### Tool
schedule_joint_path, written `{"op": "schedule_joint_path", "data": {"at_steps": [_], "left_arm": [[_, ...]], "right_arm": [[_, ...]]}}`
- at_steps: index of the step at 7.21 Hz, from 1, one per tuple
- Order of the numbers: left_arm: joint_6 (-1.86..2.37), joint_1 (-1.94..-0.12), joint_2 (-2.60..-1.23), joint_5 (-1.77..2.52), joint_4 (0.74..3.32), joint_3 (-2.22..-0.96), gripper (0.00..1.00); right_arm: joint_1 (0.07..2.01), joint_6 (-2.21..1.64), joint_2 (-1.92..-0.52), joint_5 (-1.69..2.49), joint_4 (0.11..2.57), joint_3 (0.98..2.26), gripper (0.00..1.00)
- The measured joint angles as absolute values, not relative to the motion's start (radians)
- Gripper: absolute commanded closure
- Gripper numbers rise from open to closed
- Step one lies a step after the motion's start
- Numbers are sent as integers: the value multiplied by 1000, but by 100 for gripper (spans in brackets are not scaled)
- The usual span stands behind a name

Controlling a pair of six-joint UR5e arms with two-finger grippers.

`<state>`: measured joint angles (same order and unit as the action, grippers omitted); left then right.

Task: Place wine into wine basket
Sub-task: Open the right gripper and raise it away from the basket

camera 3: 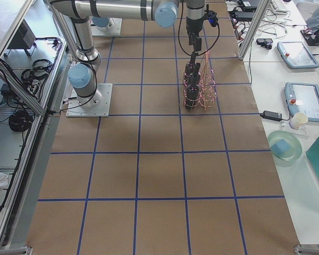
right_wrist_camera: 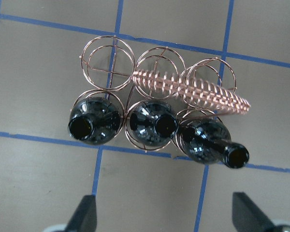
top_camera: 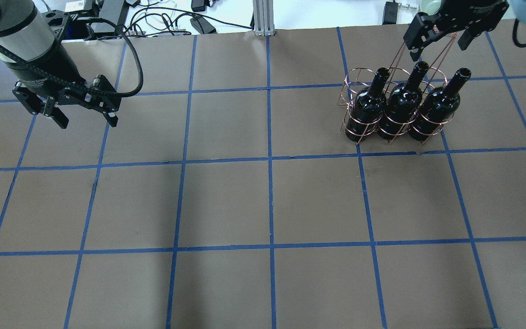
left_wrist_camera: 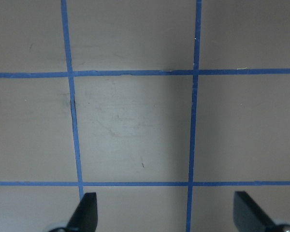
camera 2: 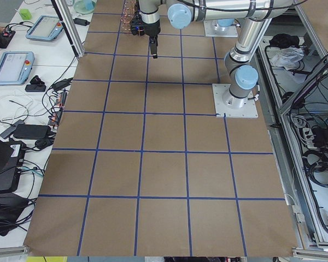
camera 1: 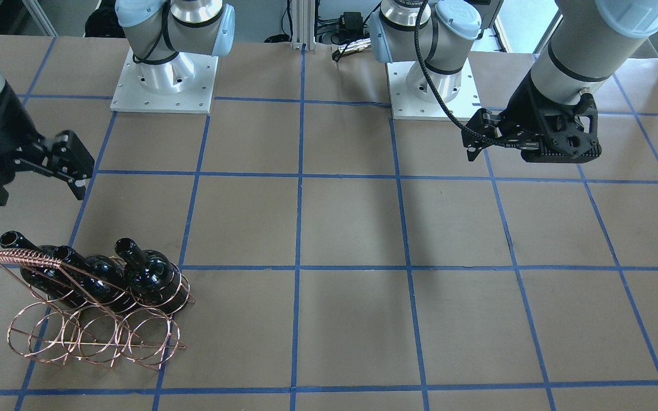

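Fingers [right_wrist_camera: 87, 215] of the right gripper [right_wrist_camera: 166, 213] stand spread wide and hold nothing as it hovers above the wine basket [right_wrist_camera: 108, 72], a copper wire rack of round rings set on the robot's right side of the table [top_camera: 226, 205], whose brown paper cover is marked with a blue tape grid [top_camera: 270, 160]. Three glossy black wine bottles [top_camera: 402, 107] stand neck-up, side by side, in the row of rings nearer the robot. Seen from the right wrist, the left bottle [right_wrist_camera: 94, 121] and the middle bottle [right_wrist_camera: 152, 123] show their mouths over their own shoulders, while the right bottle [right_wrist_camera: 208, 137] points its neck outward toward the basket's end, its mouth lying past the ring that holds it. The three rings of the far row stand empty. The coil-wrapped handle bar [right_wrist_camera: 193, 89] slants across the basket between the two rows, rising toward the robot's right. From the front-facing camera the right gripper's tips sit above and apart from both handle and bottles, touching neither. The left gripper [left_wrist_camera: 165, 215] hangs well apart, over the robot's left side of the table, its fingers [left_wrist_camera: 87, 212] likewise wide apart and empty above taped paper, where two grid lines cross just beneath them.
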<state>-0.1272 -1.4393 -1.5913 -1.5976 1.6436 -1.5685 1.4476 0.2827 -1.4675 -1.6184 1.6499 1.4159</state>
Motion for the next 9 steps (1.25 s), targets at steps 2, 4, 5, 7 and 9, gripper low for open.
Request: {"op": "schedule_joint_path", "data": {"at_steps": [2, 4, 5, 7, 9], "left_arm": [[-126, -1477, -1599, -1568, 1595, -1552, 0], [-115, -1512, -1590, -1567, 1569, -1535, 0], [-112, -1520, -1573, -1573, 1569, -1532, 0], [-111, -1526, -1559, -1567, 1572, -1532, 0], [-117, -1527, -1551, -1567, 1575, -1532, 0]], "right_arm": [[1455, 199, -1565, -1617, 1540, 1421, 0], [1512, 32, -1598, -1613, 1497, 1450, 0], [1542, -17, -1600, -1614, 1497, 1459, 0], [1561, -45, -1597, -1609, 1498, 1471, 0], [1563, -47, -1586, -1609, 1534, 1477, 0]]}}
